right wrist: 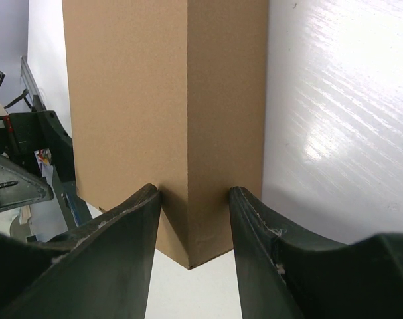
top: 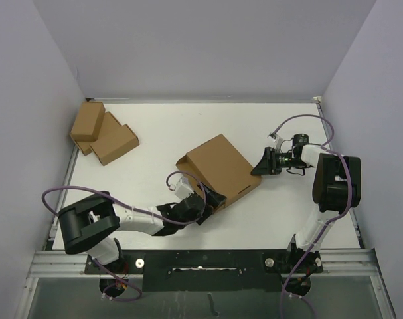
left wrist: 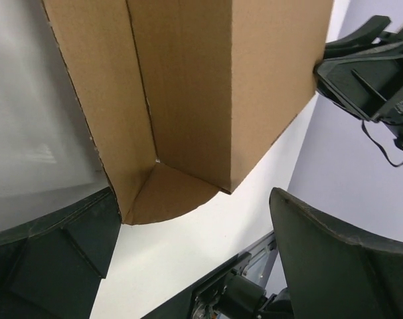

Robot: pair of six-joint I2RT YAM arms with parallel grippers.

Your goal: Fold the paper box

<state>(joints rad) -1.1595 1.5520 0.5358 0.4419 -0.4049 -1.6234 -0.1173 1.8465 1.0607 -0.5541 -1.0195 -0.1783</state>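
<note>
no legible writing on plain brown paper box (top: 221, 167)

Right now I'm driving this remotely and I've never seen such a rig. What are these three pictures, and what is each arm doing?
The wide picture looks down from above on a white table with two robot arms bolted at its near edge. The other two come from cameras on the wrists, so each shows its own dark fingers up close.

In the middle lies the paper box, plain brown cardboard, already mostly in box shape. The right gripper is closed on one corner of it: in its wrist view the fingers press both sides of that edge. The left gripper stands wide open at the box's near end, with a rounded flap between its fingers, holding nothing.

At the far left, three smaller cardboard boxes lie untouched.
</note>
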